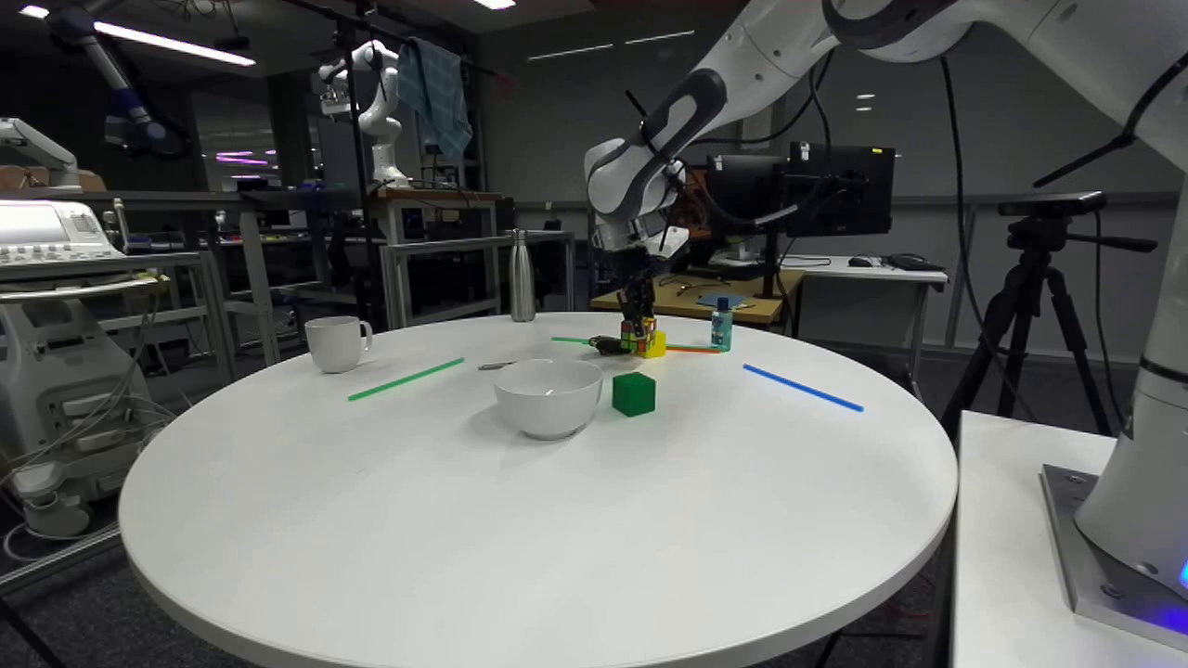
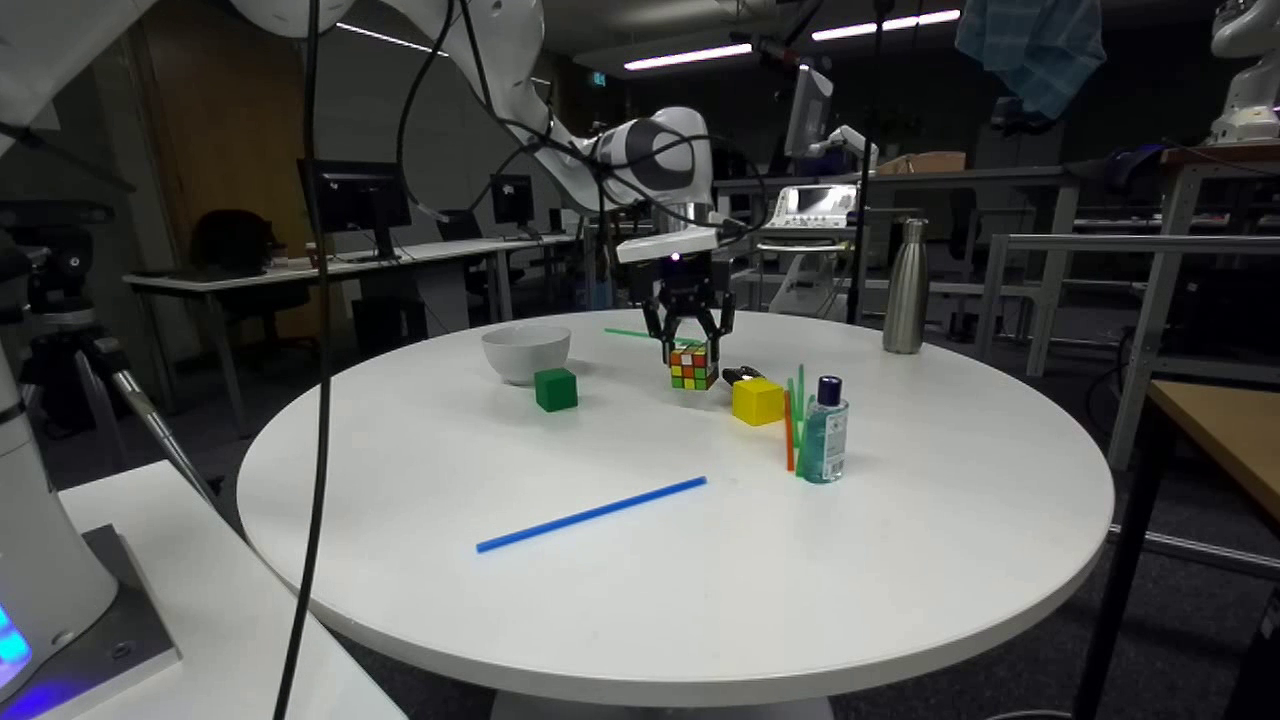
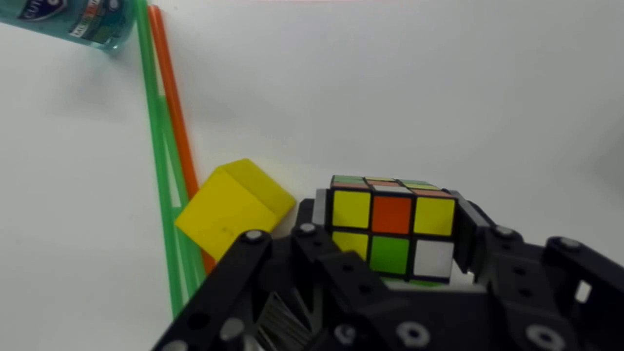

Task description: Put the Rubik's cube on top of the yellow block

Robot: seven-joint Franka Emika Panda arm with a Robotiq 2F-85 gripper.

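At far left in the wrist view, a blue-green bottle [image 3: 73,22] occupies the upper corner. Next come green straws [image 3: 158,146] and an orange straw [image 3: 176,112], lying on the counter [image 3: 414,87] just beside the yellow block [image 3: 229,209]; whether they touch it cannot be told. The block is turned at an angle to the Rubik's cube [image 3: 392,226], so a straight sideways transfer would likely set the two askew, with corners overhanging and support reduced. At right, the fingers [image 3: 473,214] pinch the cube on two opposite sides; it is beside the block, not over it, and appears to hang slightly above the counter. The chief hazard is height: carried across too low, the cube or the finger nearer the block would probably strike the block and shove it into the straws. The second hazard is release. Freed off-centre, the cube may tip over an edge; freed too high, it may drop and bounce; pressed down too far, it may slide up between the fingers. Uneven opening could also drag it sideways, and because the cube and the block look similar in size, the margin is small.
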